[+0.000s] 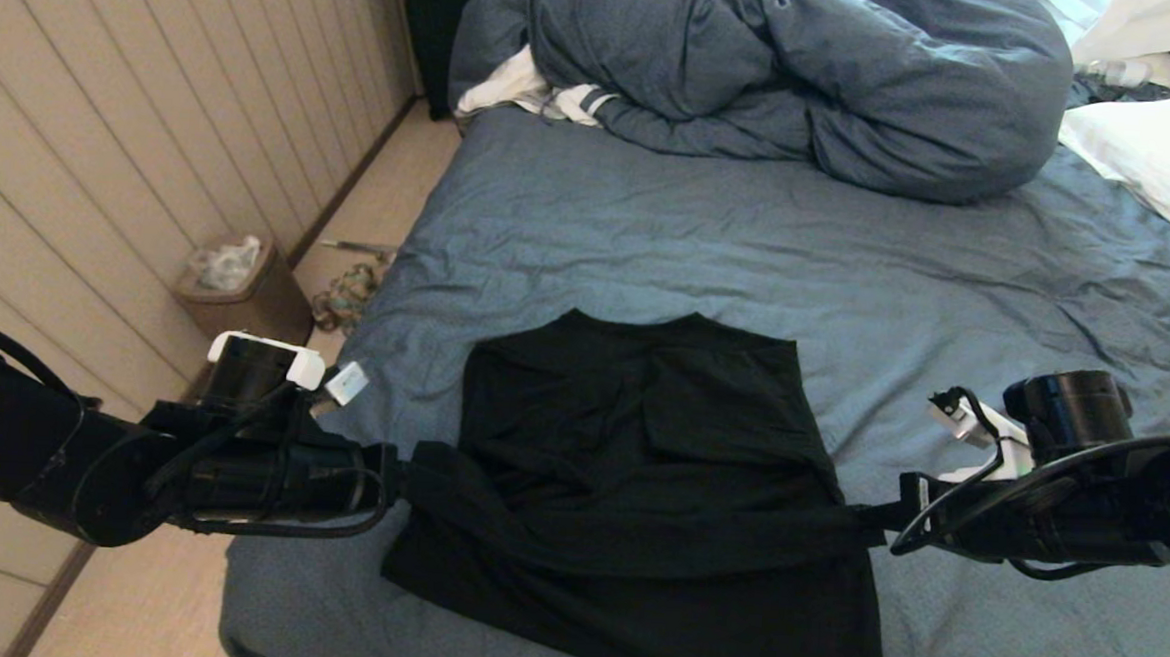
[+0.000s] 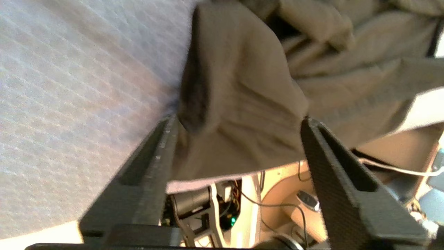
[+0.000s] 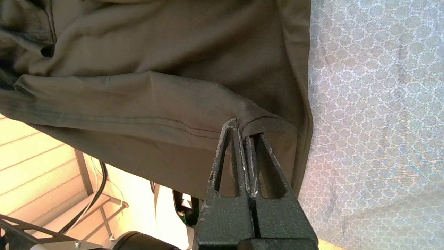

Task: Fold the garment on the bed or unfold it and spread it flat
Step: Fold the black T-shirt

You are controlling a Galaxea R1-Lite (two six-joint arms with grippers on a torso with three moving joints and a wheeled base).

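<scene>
Here, both gripper tips are lost in the head view against the thin black short-sleeved T-shirt (image 1: 637, 491); only the wrist views settle them. One shirt lies partly folded on the wide, slightly wrinkled blue-grey bed sheet (image 1: 749, 247), near its front edge. Two arms flank it. The left gripper (image 2: 239, 146) stands with its two ribbed black fingers (image 2: 163, 152) spread wide, soft cloth sagging loosely between them (a released hold, it seems). The right gripper (image 3: 242, 139) is pinched tight on the shirt's stitched hem. Behind sits one bunched blue-grey duvet (image 1: 789, 69).
</scene>
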